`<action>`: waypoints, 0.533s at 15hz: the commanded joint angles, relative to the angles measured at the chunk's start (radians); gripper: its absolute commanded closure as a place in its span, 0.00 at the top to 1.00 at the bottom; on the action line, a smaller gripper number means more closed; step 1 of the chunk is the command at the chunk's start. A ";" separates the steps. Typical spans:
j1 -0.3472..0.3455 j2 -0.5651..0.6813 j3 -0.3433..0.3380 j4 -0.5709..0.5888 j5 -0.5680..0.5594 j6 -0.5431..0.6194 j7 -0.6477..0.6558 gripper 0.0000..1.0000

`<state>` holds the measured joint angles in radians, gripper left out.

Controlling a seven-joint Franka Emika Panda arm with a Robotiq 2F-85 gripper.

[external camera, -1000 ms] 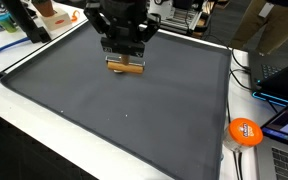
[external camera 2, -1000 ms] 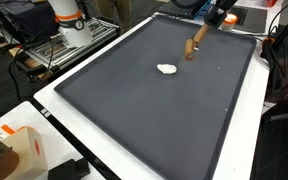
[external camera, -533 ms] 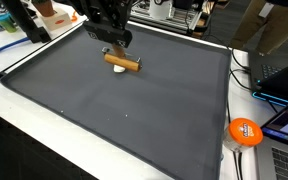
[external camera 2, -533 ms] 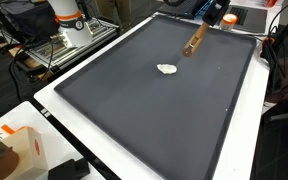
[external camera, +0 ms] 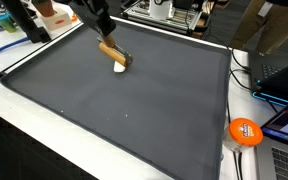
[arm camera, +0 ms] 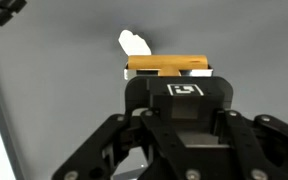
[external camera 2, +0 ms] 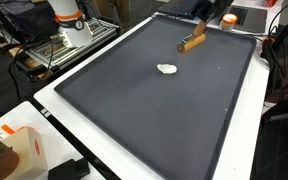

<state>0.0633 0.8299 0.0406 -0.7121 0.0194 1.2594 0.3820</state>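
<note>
Gripper (external camera: 105, 40) is clamped tight on block (external camera: 114, 55), w/ jaws about half open, held tilted over the far part of mat (external camera: 134, 115). Block looks like stiff, light wood, prob. smooth, so grab mid-length across the narrow sides. It's tan w/ a dark end. White scrap (external camera: 120, 69) lies just under.

Both exterior views share the mat (external camera: 134, 110); wrist view peers down.

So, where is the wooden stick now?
In both exterior views the wooden stick hangs in the gripper above the grey mat, close to the small white piece.
</note>
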 commanded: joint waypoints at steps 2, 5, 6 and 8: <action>-0.051 -0.164 -0.008 -0.241 0.027 0.072 0.073 0.22; -0.094 -0.234 0.013 -0.369 0.056 0.191 0.005 0.22; -0.101 -0.255 0.014 -0.414 0.056 0.245 -0.028 0.22; -0.084 -0.183 0.002 -0.304 0.033 0.215 -0.016 0.22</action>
<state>-0.0215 0.6459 0.0432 -1.0186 0.0530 1.4773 0.3641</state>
